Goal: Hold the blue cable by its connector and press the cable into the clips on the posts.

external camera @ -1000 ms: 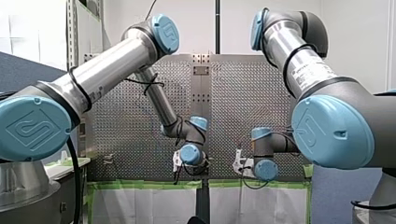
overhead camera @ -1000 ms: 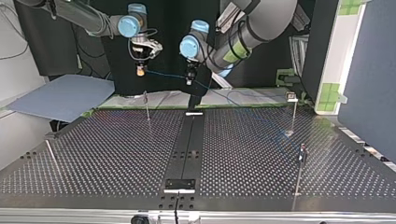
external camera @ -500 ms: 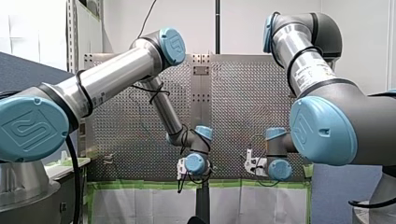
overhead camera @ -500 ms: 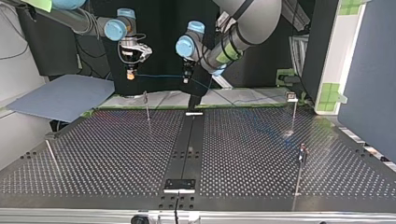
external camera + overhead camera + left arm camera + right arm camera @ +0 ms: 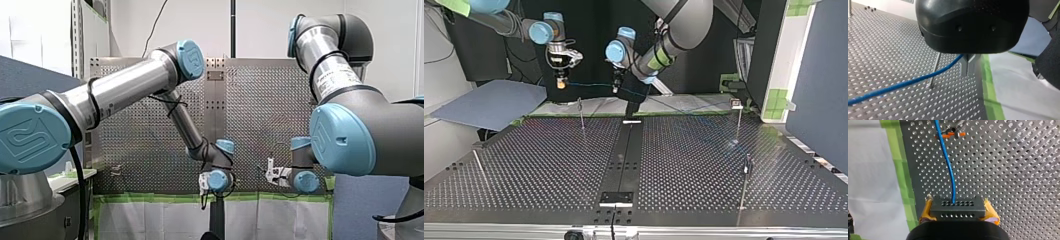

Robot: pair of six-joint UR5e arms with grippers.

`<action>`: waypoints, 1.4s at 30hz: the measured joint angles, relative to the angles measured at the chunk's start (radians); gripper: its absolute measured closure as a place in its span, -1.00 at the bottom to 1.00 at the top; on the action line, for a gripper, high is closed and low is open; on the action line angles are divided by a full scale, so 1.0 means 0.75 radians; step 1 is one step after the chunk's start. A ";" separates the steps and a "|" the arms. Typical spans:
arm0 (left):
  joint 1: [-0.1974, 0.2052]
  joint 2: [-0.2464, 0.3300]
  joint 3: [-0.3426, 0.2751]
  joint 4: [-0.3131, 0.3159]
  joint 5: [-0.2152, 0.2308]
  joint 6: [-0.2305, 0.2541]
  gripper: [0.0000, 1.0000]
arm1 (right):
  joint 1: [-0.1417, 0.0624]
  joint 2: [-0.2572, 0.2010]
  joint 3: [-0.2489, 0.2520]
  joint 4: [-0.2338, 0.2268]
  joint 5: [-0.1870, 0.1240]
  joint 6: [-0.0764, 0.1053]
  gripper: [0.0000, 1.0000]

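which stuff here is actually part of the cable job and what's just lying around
Job: blue cable; its black connector in my right hand; my left hand, shut on the cable; the clip posts.
Lying about: blue-grey sheet; green tape; white sheeting.

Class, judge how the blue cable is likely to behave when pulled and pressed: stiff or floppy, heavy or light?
Probably floppy: the blue cable curves loosely away from my left gripper. Likely light, being thin. Its black connector looks rigid, so my right gripper probably grips it firmly.
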 joint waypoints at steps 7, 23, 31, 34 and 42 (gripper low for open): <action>-0.047 -0.079 0.080 0.017 -0.003 -0.046 1.00 | -0.069 0.021 0.000 -0.069 -0.073 0.042 1.00; -0.113 -0.126 0.249 0.021 -0.106 -0.090 1.00 | -0.227 0.124 -0.085 -0.077 -0.254 0.090 1.00; -0.120 -0.134 0.324 0.013 -0.132 -0.091 1.00 | -0.235 0.130 -0.157 0.003 -0.285 0.080 1.00; -0.121 -0.157 0.359 -0.014 -0.134 -0.087 1.00 | -0.237 0.130 -0.179 0.028 -0.286 0.086 1.00; -0.119 -0.195 0.425 -0.060 -0.134 -0.078 1.00 | -0.262 0.132 -0.226 0.057 -0.286 0.134 1.00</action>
